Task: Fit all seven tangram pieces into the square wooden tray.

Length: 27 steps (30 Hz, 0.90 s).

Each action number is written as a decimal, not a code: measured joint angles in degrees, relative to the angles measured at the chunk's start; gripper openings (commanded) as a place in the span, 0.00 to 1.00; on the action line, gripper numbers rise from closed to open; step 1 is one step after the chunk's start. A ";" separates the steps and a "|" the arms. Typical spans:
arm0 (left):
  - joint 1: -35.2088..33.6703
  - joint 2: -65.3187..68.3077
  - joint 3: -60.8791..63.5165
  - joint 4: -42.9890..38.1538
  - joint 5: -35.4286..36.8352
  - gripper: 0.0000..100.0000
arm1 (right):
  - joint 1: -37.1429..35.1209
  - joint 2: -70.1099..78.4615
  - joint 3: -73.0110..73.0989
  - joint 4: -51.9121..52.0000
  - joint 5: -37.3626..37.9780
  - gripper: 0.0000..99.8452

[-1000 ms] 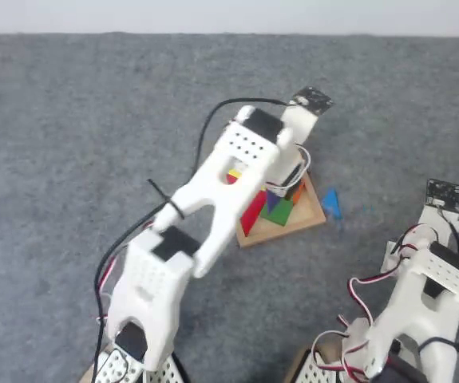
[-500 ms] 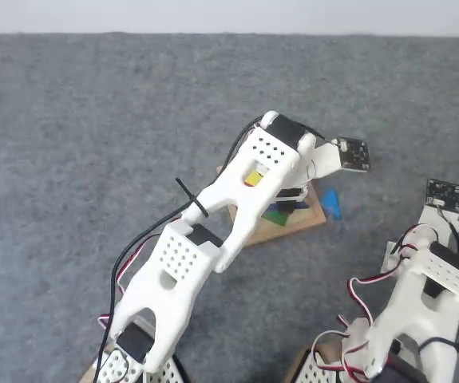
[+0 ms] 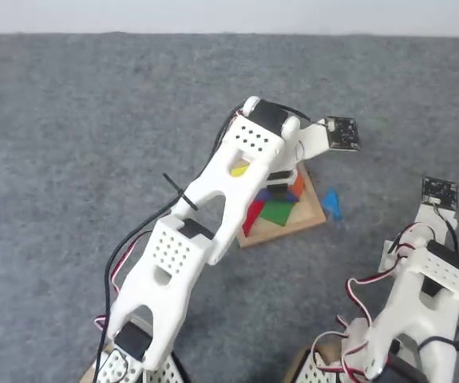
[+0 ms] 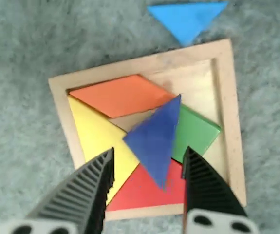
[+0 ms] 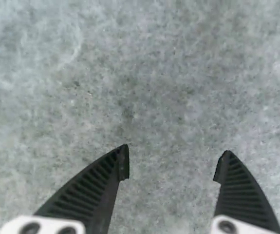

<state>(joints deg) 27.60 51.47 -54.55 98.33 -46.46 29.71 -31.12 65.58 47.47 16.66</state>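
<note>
Wooden tray (image 4: 230, 97) is holding orange (image 4: 120, 95), yellow (image 4: 93, 131), red (image 4: 144, 190) and green (image 4: 196, 134) pieces flat. Dark blue triangle (image 4: 154, 139) is lying skewed on top, not seated. Light blue triangle (image 4: 186, 17) is waiting outside, near the rim. I'm hovering my left gripper (image 4: 148, 150) over the tray, fingers spread, and my right gripper (image 5: 175, 149) spread over carpet (image 5: 130, 73). Roughly half done, I reckon.

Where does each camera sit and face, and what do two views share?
High view: fixed overhead, facing down on grey table; both white arms show.
Left wrist view: on left arm, facing down at square wooden tray; left gripper shows.
Right wrist view: on right arm, facing grey table; right gripper shows.
Shared: high and left wrist views show tray, light blue triangle.
</note>
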 measured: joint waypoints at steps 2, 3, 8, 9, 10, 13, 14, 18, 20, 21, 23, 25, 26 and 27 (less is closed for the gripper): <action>-0.09 0.18 0.00 0.00 0.00 0.22 | 0.00 0.00 0.00 0.00 0.00 0.29; 0.18 0.18 0.00 0.00 0.00 0.22 | 0.00 0.00 0.00 0.00 0.00 0.29; 1.23 0.18 0.00 0.00 0.00 0.22 | -0.26 0.00 0.00 0.00 0.00 0.29; 0.97 0.18 0.00 0.00 0.00 0.22 | -0.26 0.00 0.00 0.00 0.00 0.29; 0.35 0.18 0.09 0.00 0.00 0.22 | -0.26 0.00 0.00 0.00 0.00 0.29; -1.93 1.41 0.26 0.00 0.00 0.22 | -0.26 0.00 0.00 0.00 0.00 0.29; -2.64 2.11 0.26 0.00 0.00 0.22 | -0.26 0.00 0.00 0.00 0.00 0.29; -4.31 4.31 0.26 0.00 0.00 0.22 | -0.26 0.00 0.00 0.00 0.00 0.29; -4.48 5.01 0.26 0.00 0.00 0.22 | -0.26 0.00 0.00 0.00 0.00 0.29; -4.57 5.10 0.26 0.00 0.00 0.22 | -0.26 0.00 0.00 0.00 0.00 0.29; -5.10 5.10 0.26 -0.18 0.00 0.22 | -0.26 0.00 0.00 0.00 0.00 0.29; -5.63 5.10 0.26 -0.62 0.00 0.22 | -0.26 0.00 0.00 0.00 0.00 0.29; -5.80 5.10 0.26 -1.23 0.00 0.22 | -0.26 0.00 0.00 0.00 0.00 0.29; -5.98 5.10 0.26 -1.85 0.00 0.22 | -0.26 0.00 0.00 0.00 0.00 0.29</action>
<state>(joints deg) 21.63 56.57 -54.29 96.48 -46.46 29.45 -31.12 65.58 47.47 16.66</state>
